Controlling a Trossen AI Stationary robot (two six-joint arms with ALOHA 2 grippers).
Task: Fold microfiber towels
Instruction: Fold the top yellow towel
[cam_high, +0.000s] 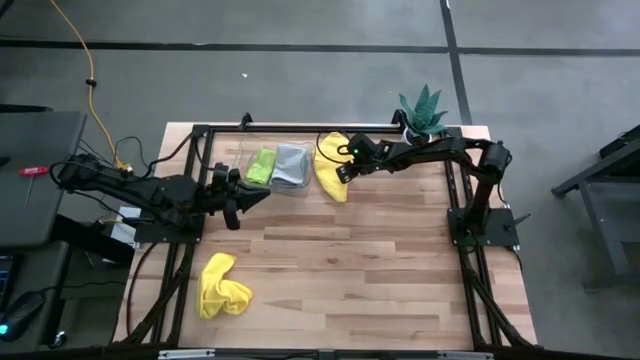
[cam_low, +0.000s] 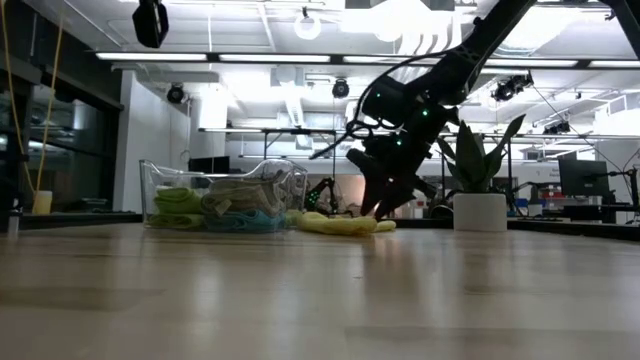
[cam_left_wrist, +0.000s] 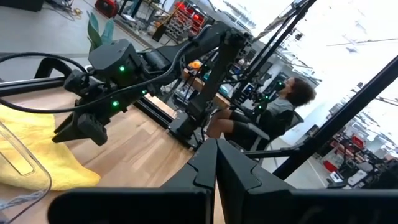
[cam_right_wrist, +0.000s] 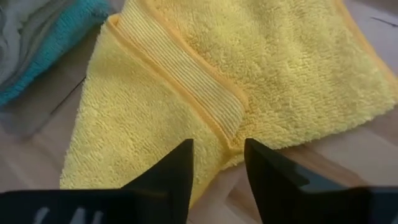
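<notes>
A yellow towel (cam_high: 329, 183) lies loosely folded on the wooden table beside the clear tray (cam_high: 245, 160). Its ribbed hem (cam_right_wrist: 180, 71) runs across its top. My right gripper (cam_right_wrist: 219, 158) slants down over this towel's edge, fingers apart, with the hem's end (cam_right_wrist: 231, 140) between them. A second yellow towel (cam_high: 222, 287) lies crumpled near the front left. Lime green (cam_high: 261, 166), grey (cam_high: 291, 164) and teal (cam_low: 240, 222) towels lie in the tray. My left gripper (cam_left_wrist: 216, 163) hovers shut and empty over the table's left side. My right gripper comes at the yellow towel from above, slanting down, its fingertips (cam_right_wrist: 184, 155) on either side of the hem's end at the towel's edge. Whether they touch the cloth I cannot tell. The towel lies flat on the table.
A potted plant (cam_high: 424, 110) in a white pot stands at the far right corner. A black frame (cam_high: 190, 150) runs along the table's edges. Bare wood spreads across the middle and the near right. A person (cam_left_wrist: 281, 106) sits beyond the table.
</notes>
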